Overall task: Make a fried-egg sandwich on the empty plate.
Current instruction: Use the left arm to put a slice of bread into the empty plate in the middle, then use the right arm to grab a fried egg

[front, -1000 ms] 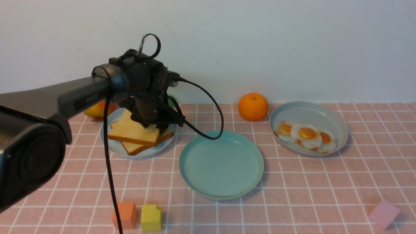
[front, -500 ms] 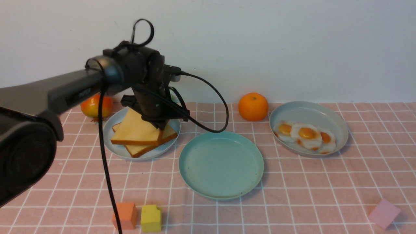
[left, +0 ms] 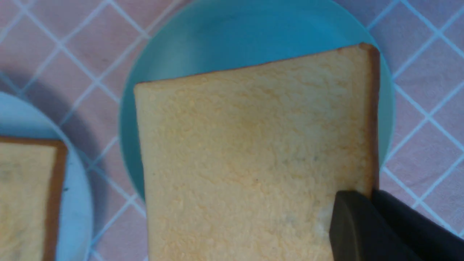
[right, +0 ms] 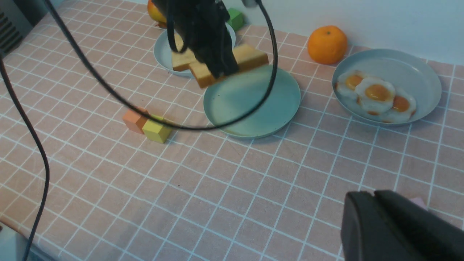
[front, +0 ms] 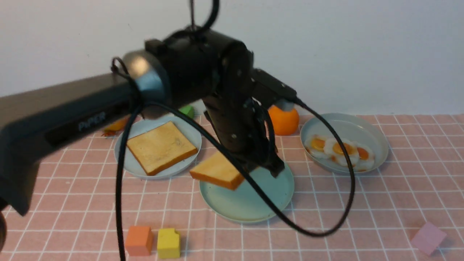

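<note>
My left gripper [front: 251, 169] is shut on one edge of a golden-brown toast slice [front: 217, 170] and holds it tilted in the air over the near-left part of the empty mint-green plate [front: 253, 203]. In the left wrist view the dark fingertips [left: 348, 214] pinch the toast [left: 253, 152] at its crust, with the plate [left: 217, 40] beneath. A second toast slice [front: 159, 146] lies on the pale blue plate [front: 119, 156]. Three fried eggs [front: 342, 148] lie in the grey-blue dish [front: 348, 123]. My right gripper [right: 373, 194] is shut and empty, high over the cloth, far from the plates.
An orange [front: 288, 121] stands behind the plates, partly hidden by my left arm. An orange cube [front: 139, 239] and a yellow block [front: 168, 242] sit near the front, a pink block [front: 427, 237] at front right, a green block [front: 186, 110] at the back. The arm's cable [front: 319, 232] hangs low.
My left gripper has lifted the top toast slice off the pale blue plate and carried it right, over the mint-green plate. One slice stays behind.
</note>
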`<state>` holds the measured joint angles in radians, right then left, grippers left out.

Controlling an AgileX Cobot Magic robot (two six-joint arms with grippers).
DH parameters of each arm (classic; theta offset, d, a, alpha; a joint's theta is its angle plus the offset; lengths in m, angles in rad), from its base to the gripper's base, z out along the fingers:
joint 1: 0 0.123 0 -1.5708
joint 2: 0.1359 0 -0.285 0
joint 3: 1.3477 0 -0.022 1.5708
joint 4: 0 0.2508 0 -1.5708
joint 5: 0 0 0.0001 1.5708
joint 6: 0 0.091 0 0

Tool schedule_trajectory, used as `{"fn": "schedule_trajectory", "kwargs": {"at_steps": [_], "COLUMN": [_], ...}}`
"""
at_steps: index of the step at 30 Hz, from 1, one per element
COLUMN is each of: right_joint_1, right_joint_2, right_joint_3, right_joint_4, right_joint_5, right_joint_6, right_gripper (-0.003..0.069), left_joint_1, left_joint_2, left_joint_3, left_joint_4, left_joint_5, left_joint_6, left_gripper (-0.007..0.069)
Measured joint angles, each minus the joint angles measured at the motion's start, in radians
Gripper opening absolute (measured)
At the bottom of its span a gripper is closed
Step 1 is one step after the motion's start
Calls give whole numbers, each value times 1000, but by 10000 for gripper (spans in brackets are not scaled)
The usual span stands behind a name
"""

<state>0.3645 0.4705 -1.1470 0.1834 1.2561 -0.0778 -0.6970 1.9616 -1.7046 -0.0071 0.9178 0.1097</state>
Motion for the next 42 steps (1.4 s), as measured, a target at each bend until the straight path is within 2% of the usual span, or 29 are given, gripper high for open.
{"fn": "schedule_trajectory", "kwargs": {"at_steps": [7, 13, 17, 18, 23, 27, 29, 31, 32, 34, 36, 37, 38, 42], "right_joint_1": [0, 0, 0, 0, 0, 0, 0, 0, 0, 0, 0, 0, 0, 0], "right_joint_2": [-7, -7, -7, -7, -7, -7, 0, 27, 32, 87, 193, 251, 260, 485], "right_joint_3": [0, 0, 0, 0, 0, 0, 0, -1, -1, -1, -1, -1, -1, -1], "right_joint_4": [0, 3, 39, 39, 52, 35, 18, 7, 8, 7, 5, -1, -3, -48], "right_joint_5": [0, 0, 0, 0, 0, 0, 0, 0, 0, 0, 0, 0, 0, -68], "right_joint_6": [0, -2, -3, -3, -3, -3, -3, -3, -3, -3, -8, -21, -23, -75], "right_gripper": [78, 81, 82, 82, 83, 84, 84, 85, 85, 85, 85, 85, 85, 88], "left_joint_1": [-34, -33, -33, -33, -33, -33, -33, -33, -33, -33, -33, -33, -33, -33], "left_joint_2": [57, 93, 98, 98, 98, 89, 66, 2, -7, -82, -231, -305, -318, -602], "left_joint_3": [27, 27, 30, 30, 30, 8, -10, -22, -22, -26, -28, -18, -18, 148], "left_joint_4": [12, 29, 50, 52, 59, 59, 58, 39, 35, -7, -91, -145, -145, -300], "left_joint_5": [-150, -185, -185, -185, -171, -85, -30, 23, 27, 59, 103, 113, 113, 116], "left_joint_6": [-18, -59, -97, -97, -134, -184, -209, -219, -219, -218, -185, -164, -159, -67], "left_gripper": [20, 42, 126, 126, 306, 358, 340, 267, 267, 176, 39, 12, 12, 13]}}
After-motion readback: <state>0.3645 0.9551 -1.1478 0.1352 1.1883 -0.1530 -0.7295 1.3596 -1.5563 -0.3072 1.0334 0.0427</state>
